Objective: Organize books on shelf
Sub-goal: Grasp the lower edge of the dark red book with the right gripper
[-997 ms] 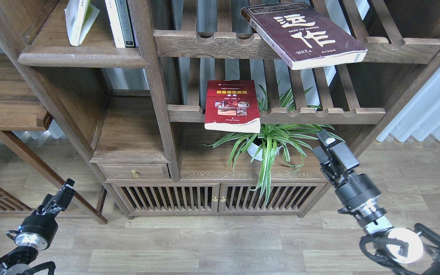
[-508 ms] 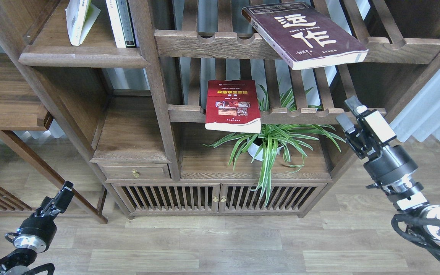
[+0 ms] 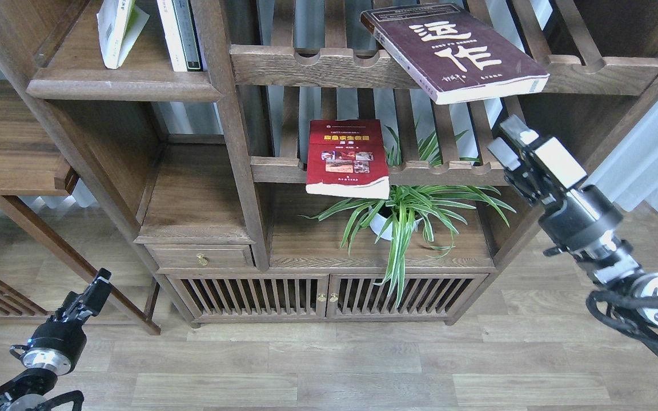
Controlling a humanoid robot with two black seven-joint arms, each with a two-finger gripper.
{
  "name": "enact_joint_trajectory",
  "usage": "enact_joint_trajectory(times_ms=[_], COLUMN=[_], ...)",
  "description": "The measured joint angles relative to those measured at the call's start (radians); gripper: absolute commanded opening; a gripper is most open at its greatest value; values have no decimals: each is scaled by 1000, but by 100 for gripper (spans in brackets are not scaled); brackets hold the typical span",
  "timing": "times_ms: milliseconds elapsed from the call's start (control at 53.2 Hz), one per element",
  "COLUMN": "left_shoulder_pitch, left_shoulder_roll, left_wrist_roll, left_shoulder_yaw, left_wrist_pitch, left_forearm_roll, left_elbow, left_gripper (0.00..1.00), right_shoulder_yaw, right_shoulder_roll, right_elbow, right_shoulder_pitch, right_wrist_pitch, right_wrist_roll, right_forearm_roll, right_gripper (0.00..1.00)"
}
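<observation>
The dark maroon book (image 3: 454, 51) with big white characters lies flat on the upper slatted rack, its near corner hanging over the front rail. The bright red book (image 3: 347, 157) lies on the lower slatted rack and overhangs its front rail. The solid shelf (image 3: 123, 90) with a rounded lip is at the upper left. My right gripper (image 3: 507, 140) is open and empty at the right end of the lower rack, just below the maroon book's near corner. My left gripper (image 3: 96, 288) is low at the left near the floor, small and dark.
Thin white and green books (image 3: 177, 34) stand on the solid shelf. A potted spider plant (image 3: 403, 214) sits on the cabinet top under the red book. A drawer (image 3: 200, 257) and slatted doors (image 3: 329, 297) are below. A side table (image 3: 9, 148) stands at the left.
My right gripper has risen from beside the plant to the right end of the lower rack, then shifted a little left and up. The left arm and both books have stayed put.
</observation>
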State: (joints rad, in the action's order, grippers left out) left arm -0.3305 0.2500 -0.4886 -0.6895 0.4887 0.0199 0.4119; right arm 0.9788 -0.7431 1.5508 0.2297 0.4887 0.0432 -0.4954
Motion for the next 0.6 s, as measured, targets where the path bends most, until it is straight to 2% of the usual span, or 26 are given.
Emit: enact_joint_trajectory(times_ms=[282,602], left_shoulder_pitch=[5,13], left_shoulder_roll=[1,0], left_wrist_roll=[0,0], left_shoulder_yaw=[-2,-11], left_wrist_pitch=[0,0], left_forearm_roll=[0,1], left_elbow=[-2,-2], left_gripper=[100,100], right_shoulder_yaw=[-9,-11], right_shoulder_roll=[55,90], right_elbow=[-27,-116], right_shoulder_pitch=[77,121], right_wrist_pitch=[-2,-81], right_wrist_roll=[0,-9], right_forearm_roll=[0,1], right_gripper=[96,96])
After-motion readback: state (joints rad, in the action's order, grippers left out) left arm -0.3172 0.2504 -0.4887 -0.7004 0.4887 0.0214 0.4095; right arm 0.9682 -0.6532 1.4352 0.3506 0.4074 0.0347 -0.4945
